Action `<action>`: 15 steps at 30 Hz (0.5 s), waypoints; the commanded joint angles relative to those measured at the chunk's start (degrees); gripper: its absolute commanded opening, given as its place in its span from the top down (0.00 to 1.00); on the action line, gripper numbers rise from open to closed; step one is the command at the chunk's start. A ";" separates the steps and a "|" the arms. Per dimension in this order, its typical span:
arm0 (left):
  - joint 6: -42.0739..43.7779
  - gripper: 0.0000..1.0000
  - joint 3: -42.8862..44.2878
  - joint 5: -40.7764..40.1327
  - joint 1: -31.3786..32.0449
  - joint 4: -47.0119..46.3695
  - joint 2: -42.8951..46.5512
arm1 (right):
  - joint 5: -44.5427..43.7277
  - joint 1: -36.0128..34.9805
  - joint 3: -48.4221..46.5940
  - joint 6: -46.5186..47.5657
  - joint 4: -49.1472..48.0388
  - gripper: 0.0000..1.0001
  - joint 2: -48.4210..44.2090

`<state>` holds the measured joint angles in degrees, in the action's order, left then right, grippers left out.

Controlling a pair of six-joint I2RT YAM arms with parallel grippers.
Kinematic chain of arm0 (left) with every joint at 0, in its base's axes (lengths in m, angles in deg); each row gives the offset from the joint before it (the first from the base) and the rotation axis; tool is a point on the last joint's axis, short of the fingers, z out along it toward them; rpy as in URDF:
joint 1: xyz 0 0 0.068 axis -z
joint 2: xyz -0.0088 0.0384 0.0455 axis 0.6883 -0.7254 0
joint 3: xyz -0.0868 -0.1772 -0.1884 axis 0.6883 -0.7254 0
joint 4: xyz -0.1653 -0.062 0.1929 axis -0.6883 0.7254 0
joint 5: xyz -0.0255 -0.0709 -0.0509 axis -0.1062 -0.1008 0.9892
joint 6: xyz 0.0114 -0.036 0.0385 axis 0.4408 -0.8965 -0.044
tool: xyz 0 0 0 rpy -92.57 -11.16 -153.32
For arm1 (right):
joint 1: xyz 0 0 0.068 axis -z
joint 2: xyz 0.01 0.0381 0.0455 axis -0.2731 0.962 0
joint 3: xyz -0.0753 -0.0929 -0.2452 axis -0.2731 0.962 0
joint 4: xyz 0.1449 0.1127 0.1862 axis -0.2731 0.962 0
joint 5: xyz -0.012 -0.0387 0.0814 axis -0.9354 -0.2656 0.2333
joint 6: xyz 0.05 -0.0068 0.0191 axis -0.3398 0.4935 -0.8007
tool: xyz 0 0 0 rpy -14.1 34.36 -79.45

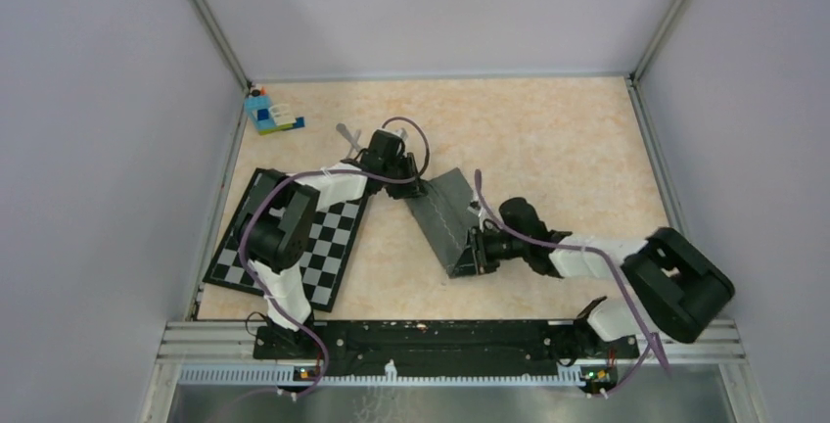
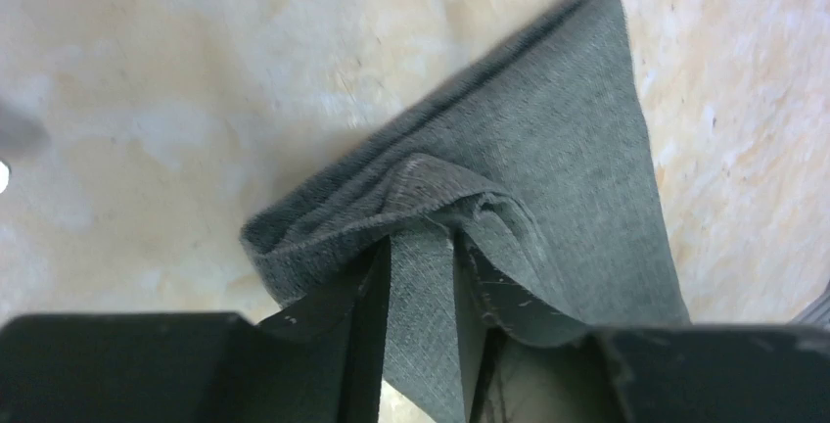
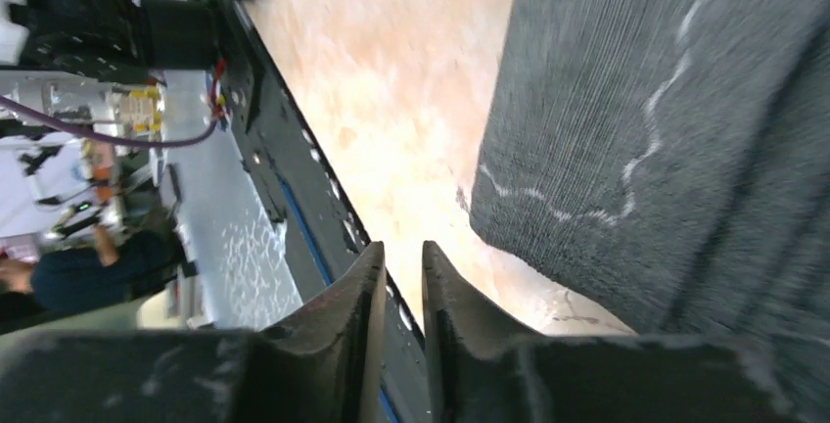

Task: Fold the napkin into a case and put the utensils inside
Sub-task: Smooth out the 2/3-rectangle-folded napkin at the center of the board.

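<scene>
The dark grey napkin (image 1: 445,219) lies folded into a narrow, tapering strip at the table's middle. My left gripper (image 1: 416,188) is at its far left corner and is slightly open over a lifted fold of the cloth; the left wrist view shows the napkin (image 2: 548,149) loose beneath this gripper (image 2: 421,247). My right gripper (image 1: 478,250) is at the strip's near end. In the right wrist view it (image 3: 402,252) is shut with only a thin gap, empty, and the napkin (image 3: 666,129) lies just to its right. Two silver utensil ends show behind the left arm; the rest is hidden.
A black-and-white checkered mat (image 1: 328,247) lies at the left under the left arm. A blue toy-brick block (image 1: 266,112) stands in the far left corner. Walls enclose the table on three sides. The black base rail (image 1: 421,340) runs along the near edge.
</scene>
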<state>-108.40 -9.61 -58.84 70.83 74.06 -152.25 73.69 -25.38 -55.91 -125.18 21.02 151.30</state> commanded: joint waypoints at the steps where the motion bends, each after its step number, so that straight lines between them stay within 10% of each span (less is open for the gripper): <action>1: 5.73 0.57 3.03 2.12 0.37 8.16 7.01 | -4.29 7.51 -7.49 6.76 15.75 0.71 -10.64; 9: 7.81 0.27 1.29 8.97 4.04 14.09 16.82 | -4.90 16.47 -15.16 11.62 20.23 0.60 -2.27; 15: 6.61 0.25 -4.90 7.24 8.53 16.10 23.09 | -10.35 15.64 -15.26 13.15 19.00 0.60 2.33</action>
<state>-102.06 -10.27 -51.97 77.23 87.32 -133.59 67.20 -8.79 -69.83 -114.80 39.88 151.82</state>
